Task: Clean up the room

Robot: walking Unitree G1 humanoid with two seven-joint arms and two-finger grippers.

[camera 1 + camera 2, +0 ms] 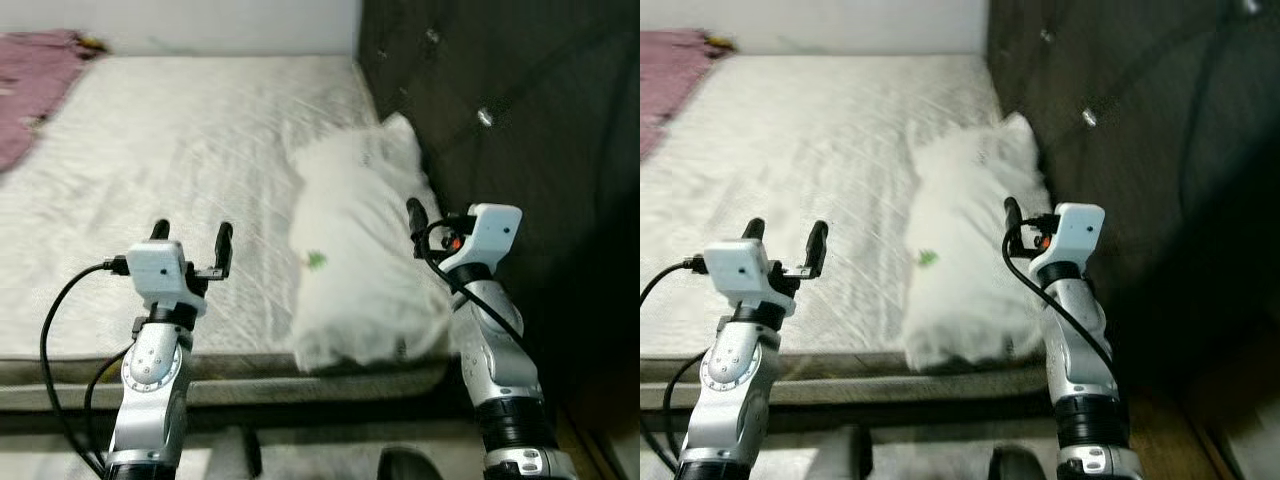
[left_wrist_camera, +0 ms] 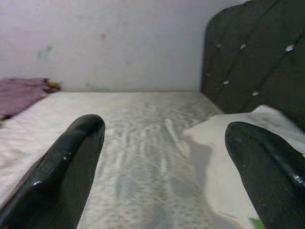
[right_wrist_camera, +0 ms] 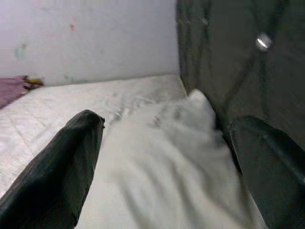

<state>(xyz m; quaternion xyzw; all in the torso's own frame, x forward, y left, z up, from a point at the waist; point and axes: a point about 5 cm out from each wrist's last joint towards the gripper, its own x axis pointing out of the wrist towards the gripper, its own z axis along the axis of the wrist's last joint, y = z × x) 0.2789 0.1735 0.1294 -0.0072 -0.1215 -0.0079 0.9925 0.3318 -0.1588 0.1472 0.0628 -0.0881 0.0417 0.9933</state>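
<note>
On the bed [image 1: 180, 140], pillow [image 1: 360, 260] beside right jaws [image 3: 167, 157]

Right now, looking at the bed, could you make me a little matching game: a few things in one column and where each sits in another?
Things:
1. pillow
2. pink cloth
3. headboard
4. left pincer

Places:
A. far left corner of the mattress
B. dark, along the bed's right side
C. lying against the headboard
D. raised, open, over the near edge of the bed

Pairs: 1-C, 2-A, 3-B, 4-D
</note>
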